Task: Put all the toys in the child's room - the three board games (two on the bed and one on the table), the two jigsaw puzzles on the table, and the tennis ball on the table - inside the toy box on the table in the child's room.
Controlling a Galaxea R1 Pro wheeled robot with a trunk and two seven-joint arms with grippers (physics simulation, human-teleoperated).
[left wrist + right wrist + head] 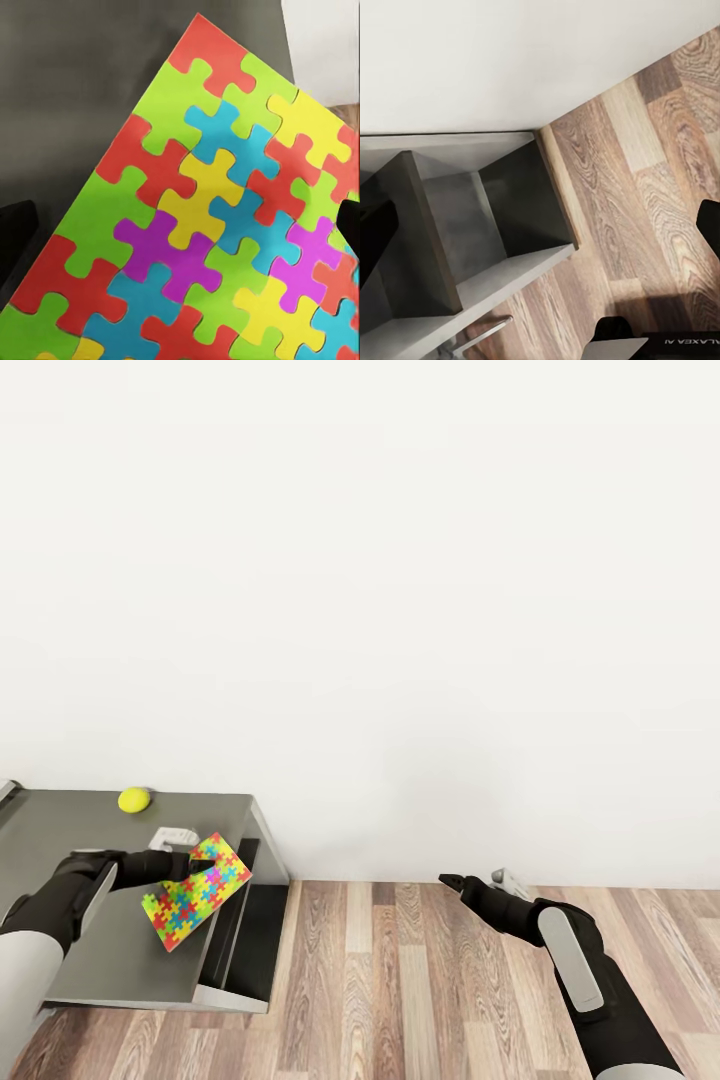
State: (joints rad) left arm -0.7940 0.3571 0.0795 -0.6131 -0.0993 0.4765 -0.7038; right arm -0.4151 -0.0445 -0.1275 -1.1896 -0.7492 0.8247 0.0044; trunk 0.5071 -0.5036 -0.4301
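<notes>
A jigsaw puzzle, a flat board of bright interlocking pieces, hangs tilted over the right edge of the grey table. My left gripper is open over it, one dark finger lying across its upper corner. In the left wrist view the jigsaw puzzle spans the frame with a dark finger at either side. A yellow-green tennis ball rests near the table's back edge. My right gripper is open over the wooden floor, away from the table. The toy box and board games are out of view.
The table's right end has open shelf compartments reaching down to the wooden floor. A plain white wall runs behind the table and floor. Open floor lies between the table and my right arm.
</notes>
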